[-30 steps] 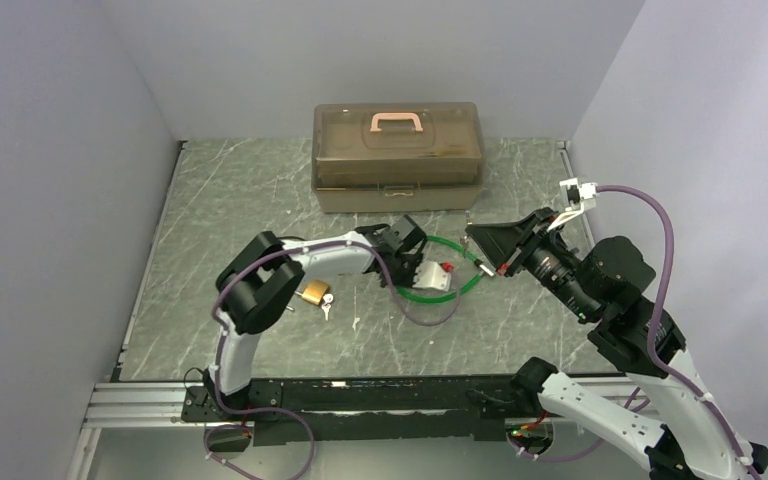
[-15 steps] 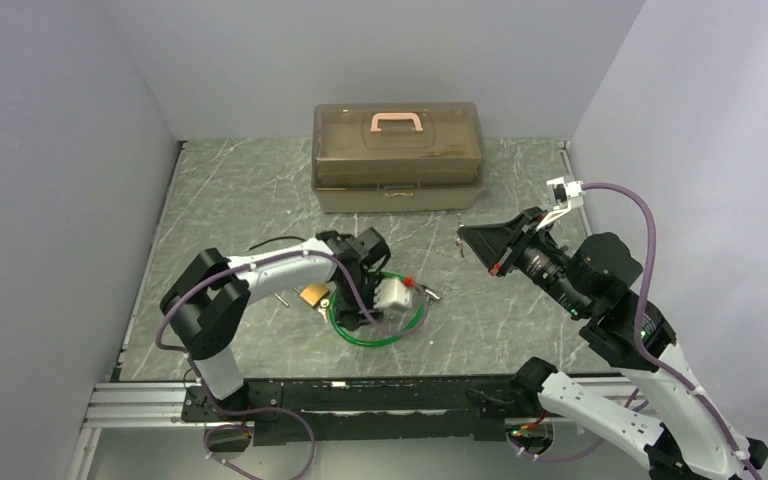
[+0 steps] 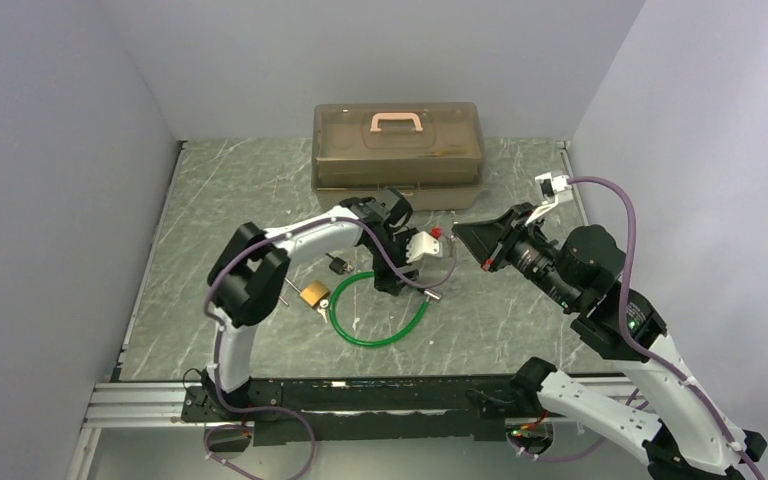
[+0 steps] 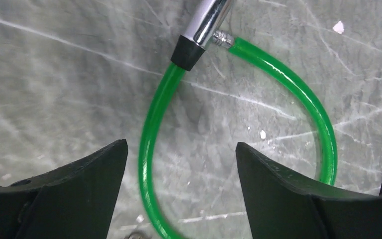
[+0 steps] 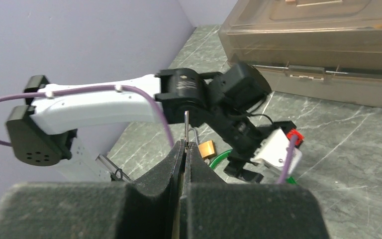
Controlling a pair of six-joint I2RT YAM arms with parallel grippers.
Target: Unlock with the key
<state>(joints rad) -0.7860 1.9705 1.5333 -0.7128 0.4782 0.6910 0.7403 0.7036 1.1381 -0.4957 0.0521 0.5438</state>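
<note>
Your left end effector (image 4: 181, 154) hangs released above the cable lock (image 4: 323, 134) on the worktop (image 4: 54, 89), likely to steady its barrel (image 4: 206, 22); your right end effector (image 5: 184, 149) is clenched on the key (image 5: 186, 122), blade protruding for insertion.

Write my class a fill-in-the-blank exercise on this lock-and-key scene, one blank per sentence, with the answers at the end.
1. The cable loop lying on the table is ___ in colour.
2. The right claw is shut on a thin metal ___.
3. The toolbox at the back has a ___ handle.
4. The left claw has its jaws ___.
Missing words: green; key; pink; open.
</note>
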